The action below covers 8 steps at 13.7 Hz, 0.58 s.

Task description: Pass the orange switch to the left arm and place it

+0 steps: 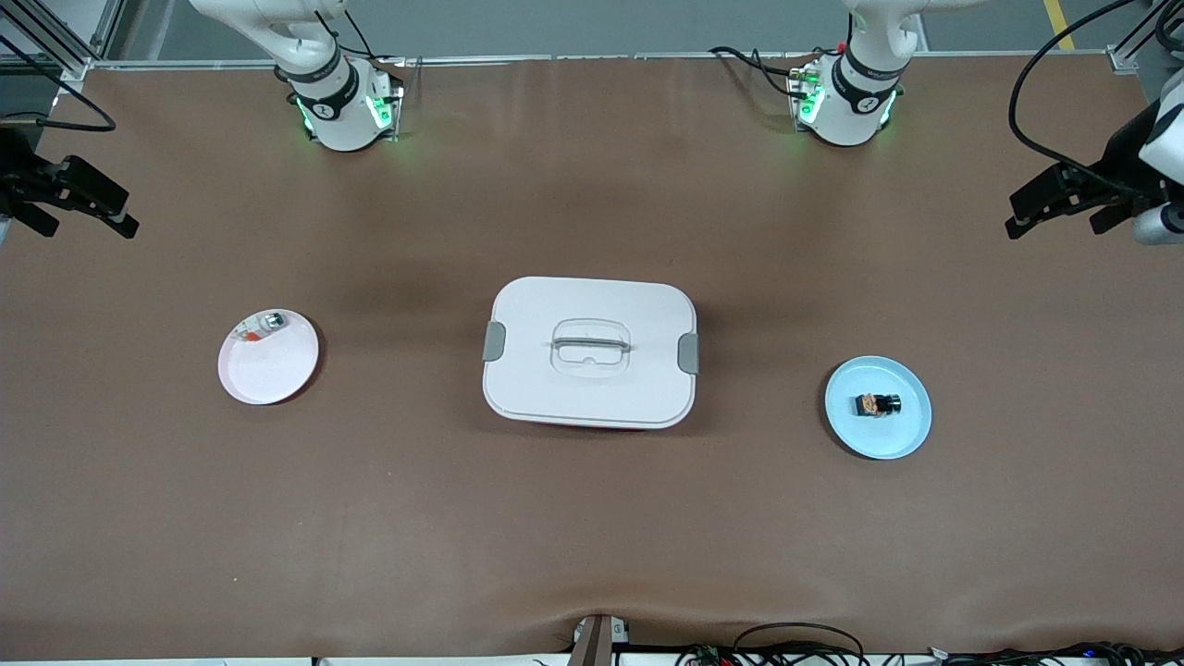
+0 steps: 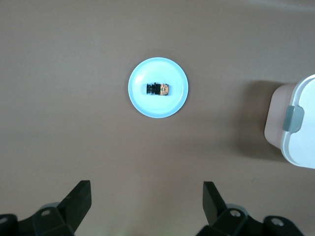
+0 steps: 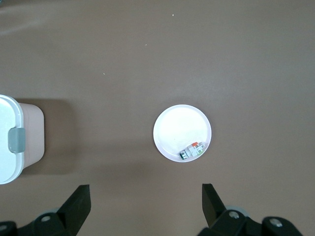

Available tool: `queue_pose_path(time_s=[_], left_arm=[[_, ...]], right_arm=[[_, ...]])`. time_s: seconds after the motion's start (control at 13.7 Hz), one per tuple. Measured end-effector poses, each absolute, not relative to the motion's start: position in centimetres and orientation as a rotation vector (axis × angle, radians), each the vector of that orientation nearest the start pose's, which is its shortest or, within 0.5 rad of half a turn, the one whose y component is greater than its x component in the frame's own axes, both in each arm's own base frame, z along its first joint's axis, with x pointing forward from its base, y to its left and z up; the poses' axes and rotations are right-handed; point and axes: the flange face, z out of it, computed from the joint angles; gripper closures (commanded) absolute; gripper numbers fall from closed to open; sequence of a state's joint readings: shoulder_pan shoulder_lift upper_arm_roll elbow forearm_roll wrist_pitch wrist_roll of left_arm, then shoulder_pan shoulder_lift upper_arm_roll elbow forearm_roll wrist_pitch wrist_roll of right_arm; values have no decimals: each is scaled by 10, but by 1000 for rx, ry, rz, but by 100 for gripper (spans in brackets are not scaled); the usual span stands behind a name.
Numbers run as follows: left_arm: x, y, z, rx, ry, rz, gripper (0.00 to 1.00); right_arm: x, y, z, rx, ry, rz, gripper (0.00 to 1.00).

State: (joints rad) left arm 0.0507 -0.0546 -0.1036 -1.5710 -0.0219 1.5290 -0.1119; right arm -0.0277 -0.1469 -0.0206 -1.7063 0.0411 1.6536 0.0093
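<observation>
The orange switch (image 1: pixel 877 404) (image 2: pixel 158 89), a tiny black oblong piece with an orange-tan end, lies on a round blue plate (image 1: pixel 888 439) (image 2: pixel 157 109) toward the left arm's end of the table. The big white box (image 1: pixel 590 351) (image 2: pixel 299 142) (image 3: pixel 9 147) with grey latches stands mid-table. My left gripper (image 1: pixel 1050 208) (image 2: pixel 146 186) hangs open and empty high over bare table at its own end. My right gripper (image 1: pixel 88 208) (image 3: pixel 146 188) is also open and empty, high over bare table at the right arm's end.
A round pink plate (image 1: pixel 268 375) (image 3: pixel 174 129) toward the right arm's end holds a small silvery piece with a red-orange bit (image 1: pixel 264 326) (image 3: pixel 193 151). Brown table surface (image 1: pixel 592 536) stretches between the plates and the box. Cables lie at the table's near edge.
</observation>
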Motion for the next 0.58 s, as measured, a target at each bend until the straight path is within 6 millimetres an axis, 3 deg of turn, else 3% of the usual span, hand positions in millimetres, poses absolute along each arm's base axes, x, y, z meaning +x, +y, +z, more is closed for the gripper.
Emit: queue_pose_path(time_s=[0.58], left_arm=[[529,-36,650,-3146,-63,-3,0]], right_arm=[[516,-22,646,-3095,91,-147,0]])
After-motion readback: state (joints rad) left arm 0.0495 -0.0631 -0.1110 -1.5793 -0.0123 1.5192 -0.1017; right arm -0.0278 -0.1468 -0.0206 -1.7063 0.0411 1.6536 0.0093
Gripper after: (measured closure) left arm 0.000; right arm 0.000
